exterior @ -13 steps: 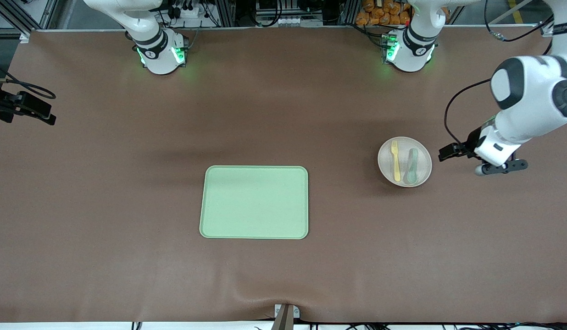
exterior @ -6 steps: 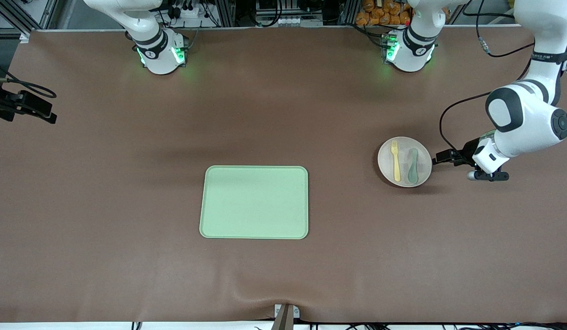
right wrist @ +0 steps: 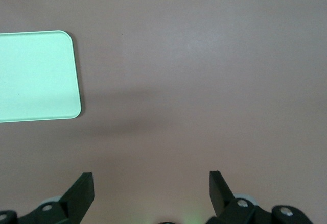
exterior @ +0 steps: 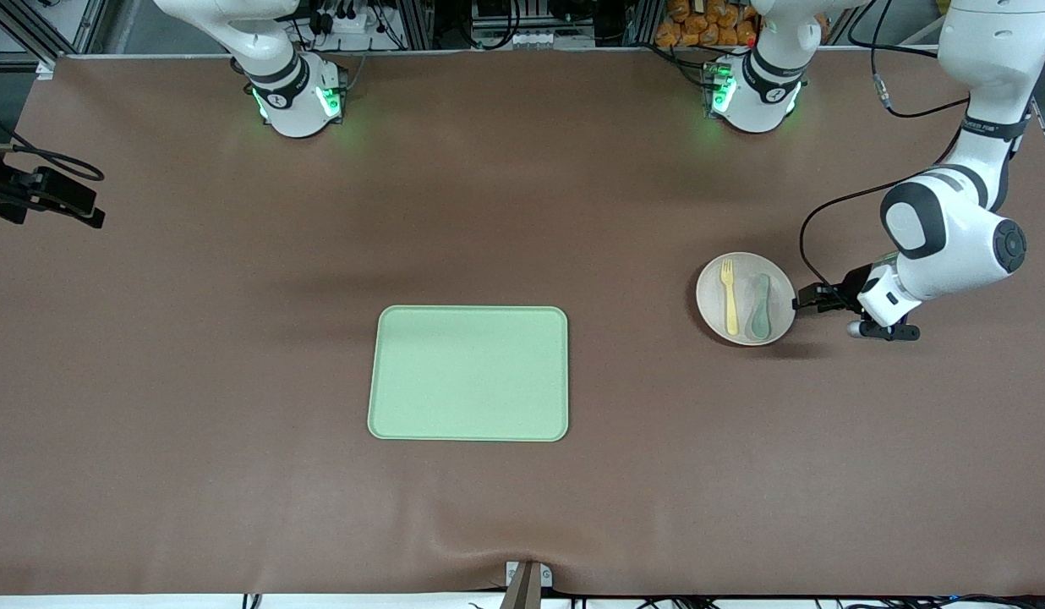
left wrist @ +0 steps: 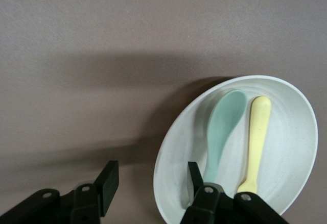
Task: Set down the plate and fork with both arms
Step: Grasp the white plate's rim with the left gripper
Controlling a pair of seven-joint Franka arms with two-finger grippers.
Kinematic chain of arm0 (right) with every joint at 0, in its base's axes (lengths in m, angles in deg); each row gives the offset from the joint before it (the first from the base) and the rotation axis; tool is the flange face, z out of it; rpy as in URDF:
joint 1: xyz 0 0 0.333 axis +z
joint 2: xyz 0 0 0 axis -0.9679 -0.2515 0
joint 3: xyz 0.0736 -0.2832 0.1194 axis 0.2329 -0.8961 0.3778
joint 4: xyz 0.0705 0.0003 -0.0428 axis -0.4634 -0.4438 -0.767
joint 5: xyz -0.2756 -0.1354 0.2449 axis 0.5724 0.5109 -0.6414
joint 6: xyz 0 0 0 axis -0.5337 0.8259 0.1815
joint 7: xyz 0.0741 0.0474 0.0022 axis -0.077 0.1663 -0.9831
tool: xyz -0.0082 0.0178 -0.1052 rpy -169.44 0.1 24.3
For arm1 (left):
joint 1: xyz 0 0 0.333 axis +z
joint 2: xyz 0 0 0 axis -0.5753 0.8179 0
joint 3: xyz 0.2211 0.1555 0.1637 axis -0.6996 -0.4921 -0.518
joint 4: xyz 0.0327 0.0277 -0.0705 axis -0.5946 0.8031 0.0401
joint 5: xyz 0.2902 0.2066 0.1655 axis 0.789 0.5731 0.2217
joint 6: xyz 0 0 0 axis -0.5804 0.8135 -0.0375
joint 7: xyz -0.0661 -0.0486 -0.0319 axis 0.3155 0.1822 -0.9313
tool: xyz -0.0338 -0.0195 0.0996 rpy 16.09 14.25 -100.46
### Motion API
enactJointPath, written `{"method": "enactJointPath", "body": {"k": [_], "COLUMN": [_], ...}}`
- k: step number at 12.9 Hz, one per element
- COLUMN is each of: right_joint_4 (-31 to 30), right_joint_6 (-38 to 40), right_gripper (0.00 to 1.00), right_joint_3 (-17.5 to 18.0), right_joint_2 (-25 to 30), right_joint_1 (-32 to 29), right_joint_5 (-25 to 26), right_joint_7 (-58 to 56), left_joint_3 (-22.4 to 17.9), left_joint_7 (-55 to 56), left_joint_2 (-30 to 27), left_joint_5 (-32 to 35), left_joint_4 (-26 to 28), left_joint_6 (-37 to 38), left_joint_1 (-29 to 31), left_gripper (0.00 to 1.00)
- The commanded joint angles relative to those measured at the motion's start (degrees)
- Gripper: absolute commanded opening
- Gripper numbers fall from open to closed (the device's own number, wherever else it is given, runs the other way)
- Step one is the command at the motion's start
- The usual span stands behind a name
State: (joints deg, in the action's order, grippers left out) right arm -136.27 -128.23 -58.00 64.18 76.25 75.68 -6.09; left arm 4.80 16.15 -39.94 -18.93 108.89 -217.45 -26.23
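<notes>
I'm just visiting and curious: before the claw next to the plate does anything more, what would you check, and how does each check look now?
1. Left claw open: ok.
2. Its fingers straddle the plate rim, one inside, one outside: ok.
3. Fork and spoon lying flat on plate: ok.
4. Inner finger clear of the spoon: cannot tell.
5. Tray has room: ok.
6. Right claw open, waiting high above the table's far left edge, well away from the tray: ok.

Fork (exterior: 730, 297) and spoon (exterior: 759, 307) lie on plate (exterior: 708, 298), apparently side by side.
</notes>
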Motion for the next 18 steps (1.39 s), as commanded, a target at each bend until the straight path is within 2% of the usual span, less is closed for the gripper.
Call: {"method": "enactJointPath", "body": {"k": [1, 3, 11, 14, 15, 18], "right_joint_4": [0.29, 0.29, 0.29, 0.29, 0.29, 0.29], "right_joint_6": [0.60, 0.60, 0.69, 0.69, 0.69, 0.69], "right_gripper": [1.00, 1.00, 1.00, 1.00, 1.00, 1.00], "right_joint_3": [0.84, 0.84, 0.84, 0.84, 0.84, 0.84], "right_joint_2": [-0.06, -0.06, -0.06, -0.06, -0.06, -0.06], "right_joint_1": [-1.08, -1.08, -1.08, -1.43, -1.43, -1.35], "right_joint_5": [0.23, 0.23, 0.23, 0.23, 0.23, 0.23], "right_joint_7": [0.45, 0.54, 0.45, 0.54, 0.46, 0.54], "left_joint_3": [0.53, 0.53, 0.62, 0.70, 0.70, 1.93], "left_joint_7": [-4.67, -6.62, -9.70, -9.70, -9.70, -9.52], "left_joint_2": [2.05, 2.93, 5.92, 6.71, 6.80, 7.15], "left_joint_5": [-5.32, -7.36, -7.27, -7.01, -6.92, -7.01], "left_joint_4": [0.14, 0.05, -1.96, -2.75, -2.93, -5.12], "left_joint_6": [-0.95, -0.95, -0.60, -0.42, -0.42, 0.28], "left_joint_1": [0.51, 0.42, -0.63, -0.81, -0.81, -0.72], "left_gripper": [0.55, 0.49, 0.17, 0.08, 0.00, 0.00]}}
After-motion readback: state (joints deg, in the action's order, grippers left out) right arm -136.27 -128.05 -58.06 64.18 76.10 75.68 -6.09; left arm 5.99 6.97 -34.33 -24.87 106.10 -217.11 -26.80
